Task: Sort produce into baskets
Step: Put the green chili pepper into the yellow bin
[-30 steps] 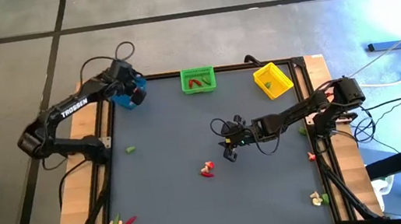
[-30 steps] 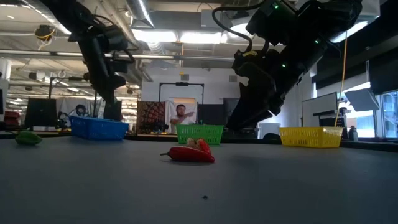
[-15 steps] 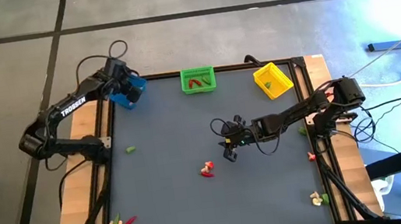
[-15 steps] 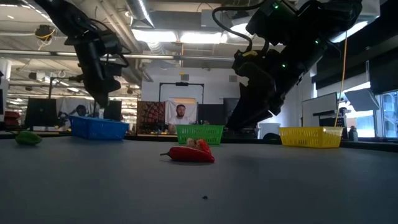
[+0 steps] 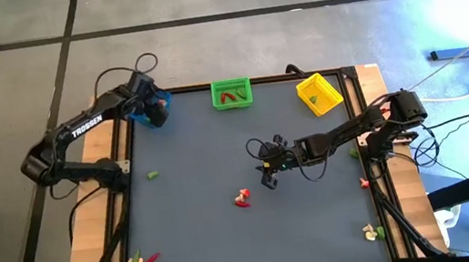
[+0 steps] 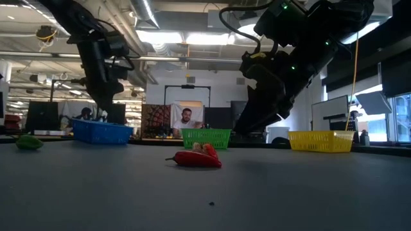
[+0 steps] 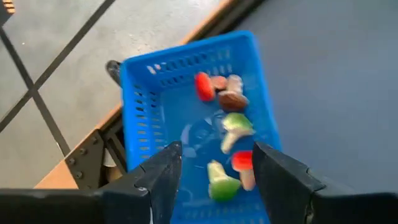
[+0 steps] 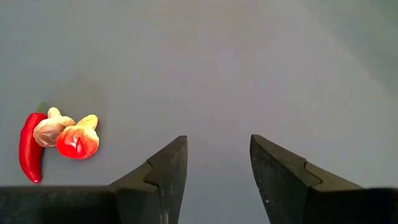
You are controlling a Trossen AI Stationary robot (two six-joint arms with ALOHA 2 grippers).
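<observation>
Blue slatted plastic basket (image 7: 193, 118) sits at the counter's (image 5: 219, 151) far-left corner, left hand (image 7: 214, 165) released above it, while right hand (image 8: 214, 162), spread empty, hangs still to one side of the red chilli cluster (image 8: 56, 140).

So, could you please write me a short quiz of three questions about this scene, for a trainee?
1. True or false: the left gripper is open above the blue basket.
2. Which basket holds red pieces in the high view? A) green B) yellow
3. Fill in: the right gripper is open and holds ____; the red chili lies on the table.

Key: 1 true; 2 A; 3 nothing.
</observation>
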